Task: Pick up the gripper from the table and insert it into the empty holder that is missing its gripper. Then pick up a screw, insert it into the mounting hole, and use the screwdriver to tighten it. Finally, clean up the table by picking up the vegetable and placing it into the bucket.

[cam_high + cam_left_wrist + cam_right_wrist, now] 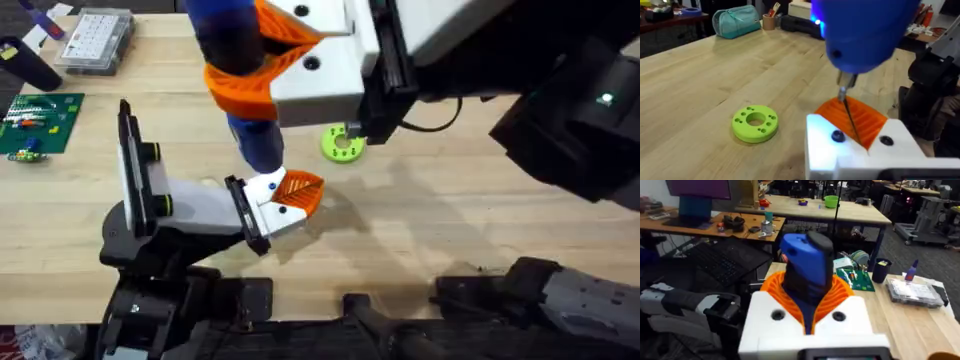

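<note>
**driver at the left fingertips, slip risk high**

nearest the lens: right gripper (245, 85), orange fingers clamped round the blue screwdriver (258, 145), barrel pointing down at the table (450, 240). left pincer's state: closed.

below the driver's nose: the left gripper (290, 192), white face and orange ribbed tip, closed, in the black bracket at the end of the left arm. in the left wrist view, thin bit (847, 107) leaning down to the orange fingertips; cannot tell whether seated in a screw head. looks like the tightening step, with the clean-up not yet begun.

what could go wrong:
- bit tilted, not square to the face: likely to cam out and skid across the orange ribs or onto the white plastic.
- too much downward push: could bend the pale arm or shove it along the wood.
- screw started crooked: cross-threading, piece left loose.
- lime-green disc (343, 143) just beyond: could be knocked when pulling away.
</note>
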